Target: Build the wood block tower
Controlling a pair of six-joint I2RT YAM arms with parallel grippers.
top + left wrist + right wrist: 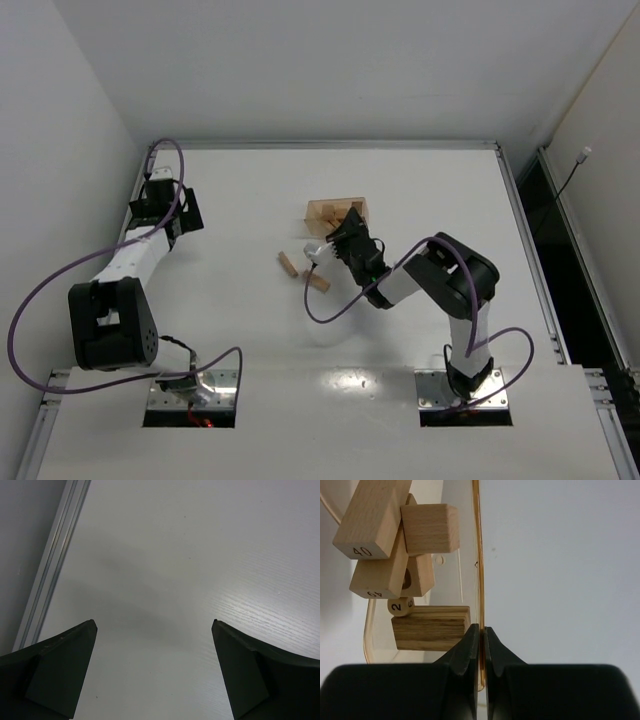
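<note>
Tabletop (pixel 400 190): right tool (pixel 481 630) clamps amber box (pixel 476 555) rim.

Box walls (pixel 476 555) hem blks (pixel 430 629) in (tbl (pixel 560 555) beyond open).

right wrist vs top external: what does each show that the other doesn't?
Right wrist only: right pincer shut on the amber box wall; a 40 printed on one block; a tiny piece marked 2. Top external only: a loose block and another on the table; left pincer far left. Both: the box with wood blocks inside.
</note>
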